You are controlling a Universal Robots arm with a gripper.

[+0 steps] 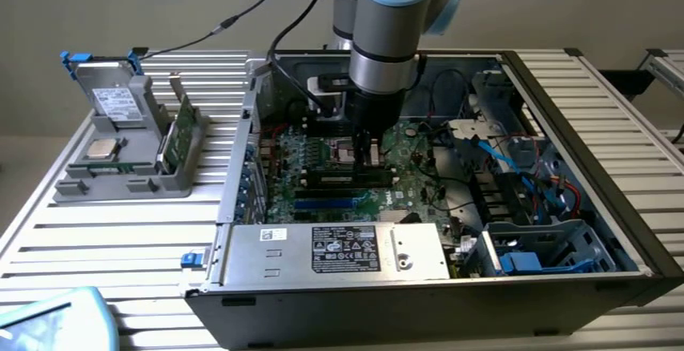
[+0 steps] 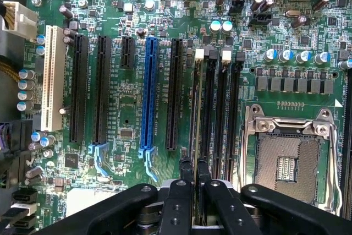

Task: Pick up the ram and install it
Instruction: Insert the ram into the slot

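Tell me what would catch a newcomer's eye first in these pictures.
A blue-jointed robot arm reaches down into the open computer case on the slatted table. In the wrist view its gripper is shut on the ram, held edge-on over the black memory slots, between the bright blue slot and the empty processor socket. At the exterior view's left a gray tray holds other components.

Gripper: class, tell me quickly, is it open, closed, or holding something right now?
Gripper: closed on the ram, which is held edge-on over the motherboard.
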